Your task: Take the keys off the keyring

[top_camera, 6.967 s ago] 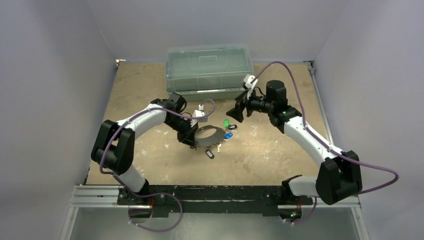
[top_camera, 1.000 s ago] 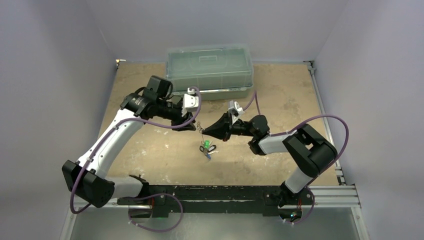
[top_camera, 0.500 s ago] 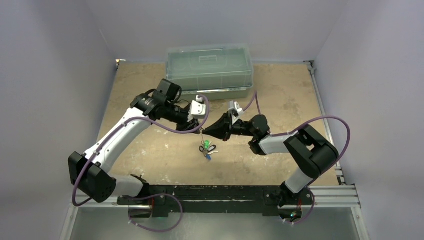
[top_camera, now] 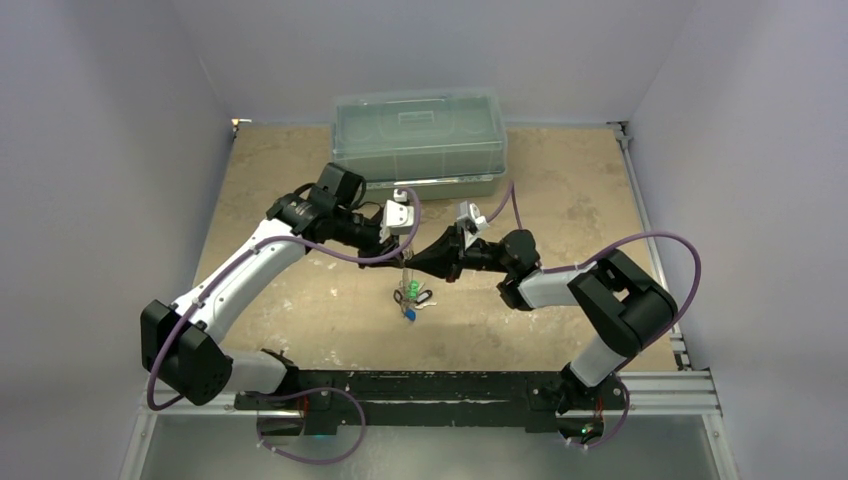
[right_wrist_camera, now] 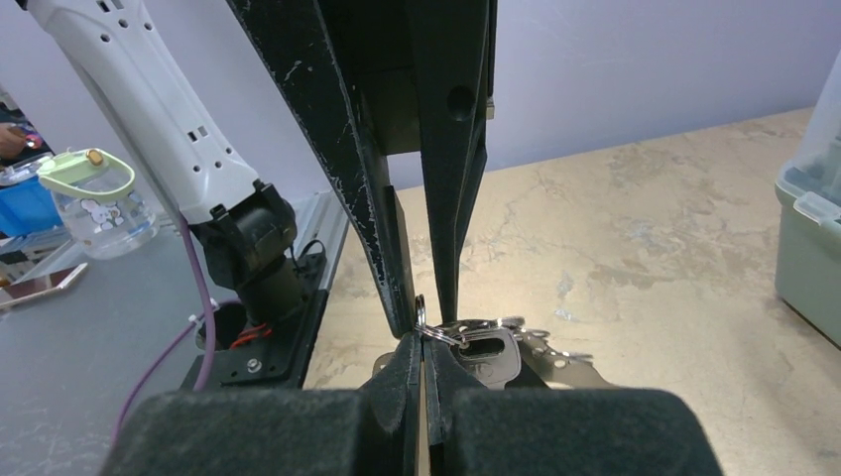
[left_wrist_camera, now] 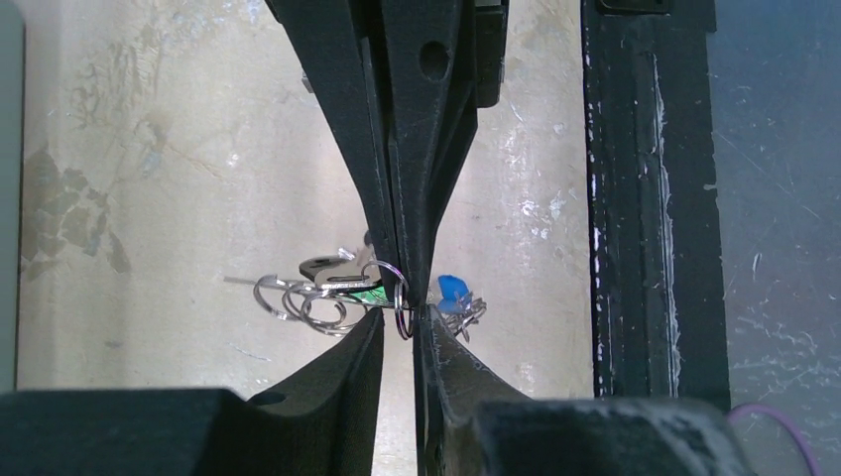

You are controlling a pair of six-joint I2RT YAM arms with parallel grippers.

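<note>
The keys [top_camera: 410,297] hang in a bunch above the tabletop, with a green head and a blue head among them. My right gripper [right_wrist_camera: 421,342] is shut on a small split ring [right_wrist_camera: 420,311] at the top of the bunch. A silver key [right_wrist_camera: 493,357] dangles just behind it. My left gripper [left_wrist_camera: 402,315] faces it tip to tip, narrowly open, and the same ring [left_wrist_camera: 400,297] stands edge-on in the gap. Loose rings [left_wrist_camera: 302,297] and a blue key head [left_wrist_camera: 453,288] flank the tips. I cannot pick out the large keyring loop for certain.
A clear green-tinted lidded box [top_camera: 420,140] stands at the back of the table, its corner [right_wrist_camera: 808,233] to the right of the right wrist. The black base rail [top_camera: 430,385] runs along the near edge. A small clear bottle [right_wrist_camera: 84,198] sits off the table.
My left gripper rose to meet the right gripper's tips, and its fingers opened slightly around the ring. The hanging bunch shifted slightly. The right arm moved left and its gripper shut.
</note>
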